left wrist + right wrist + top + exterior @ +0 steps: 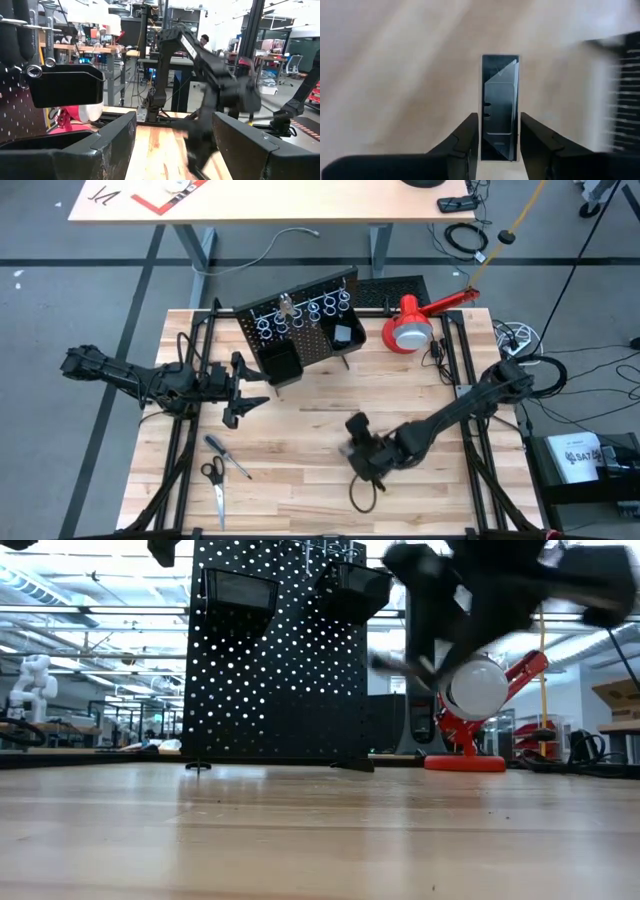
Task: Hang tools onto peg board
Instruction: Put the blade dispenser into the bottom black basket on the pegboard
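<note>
Right wrist view: right gripper (499, 131) jaws clenched on small metal piece (499, 107), mid-desk. Probably light, stiff, slippery; flat sides best. Left gripper (236, 390) jaws released.

Red-and-white lamp (412, 328) on wooden table (300, 440); flat black slotted panel (390, 290) behind.

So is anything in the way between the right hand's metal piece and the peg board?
Nothing visible. Only bare table lies between the right hand, gripping the flat metal piece, and the peg board. The red lamp stands off to the side; the open left hand waits beside the board.
</note>
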`<control>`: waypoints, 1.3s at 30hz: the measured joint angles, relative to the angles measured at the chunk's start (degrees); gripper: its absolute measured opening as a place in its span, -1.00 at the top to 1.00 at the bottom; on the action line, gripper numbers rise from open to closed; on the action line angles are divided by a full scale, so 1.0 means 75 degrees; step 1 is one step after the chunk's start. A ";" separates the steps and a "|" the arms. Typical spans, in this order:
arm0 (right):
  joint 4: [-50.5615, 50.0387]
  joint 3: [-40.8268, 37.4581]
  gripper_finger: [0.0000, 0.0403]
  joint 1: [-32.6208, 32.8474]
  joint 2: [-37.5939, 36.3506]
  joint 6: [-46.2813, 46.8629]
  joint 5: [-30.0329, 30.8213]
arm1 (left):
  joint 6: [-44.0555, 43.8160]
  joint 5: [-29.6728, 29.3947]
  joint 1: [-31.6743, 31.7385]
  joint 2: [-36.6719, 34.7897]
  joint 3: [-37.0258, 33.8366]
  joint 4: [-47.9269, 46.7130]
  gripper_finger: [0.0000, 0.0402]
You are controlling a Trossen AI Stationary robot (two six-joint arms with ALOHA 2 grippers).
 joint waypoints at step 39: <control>0.4848 0.2210 0.50 -0.3115 0.0479 -0.5890 -0.0106 | 0.0411 0.1746 -0.0065 -0.0017 0.0006 0.1701 -0.34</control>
